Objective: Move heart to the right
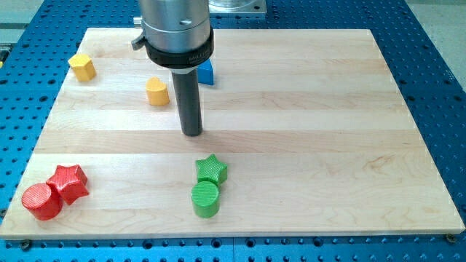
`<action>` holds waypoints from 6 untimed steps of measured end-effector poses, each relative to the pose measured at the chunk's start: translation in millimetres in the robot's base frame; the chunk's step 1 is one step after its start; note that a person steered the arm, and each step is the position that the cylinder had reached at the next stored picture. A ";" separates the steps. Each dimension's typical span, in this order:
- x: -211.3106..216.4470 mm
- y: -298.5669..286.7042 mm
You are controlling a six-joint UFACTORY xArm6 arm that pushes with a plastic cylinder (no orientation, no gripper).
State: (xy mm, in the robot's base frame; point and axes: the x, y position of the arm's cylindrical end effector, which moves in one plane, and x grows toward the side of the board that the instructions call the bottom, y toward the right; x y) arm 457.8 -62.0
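Colours on the pale wooden table (306, 109)

The table is showing light maple grain in long bands over a blue perforated base (437, 87); the dark grey rod is ending at my tip (191, 134); a yellow heart (157, 92) and a yellow block (82, 67), a blue block (207, 73), a green star (211, 169), a green cylinder (205, 199), a red star (68, 183) and a red cylinder (41, 201) are all showing solid colour.

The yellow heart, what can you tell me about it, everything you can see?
The yellow heart is a small chunky block that looks like plastic, with a heart-shaped top and straight sides. It lies flat on the wooden board, near the view's top left. Nothing touches it. My tip sits just to its right and a little lower, with a gap between them. A blue block peeks out behind my rod, up and right of the heart.
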 end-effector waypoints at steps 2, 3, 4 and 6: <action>-11.4 0.0; -15.9 0.0; -15.8 0.0; -43.8 -135.3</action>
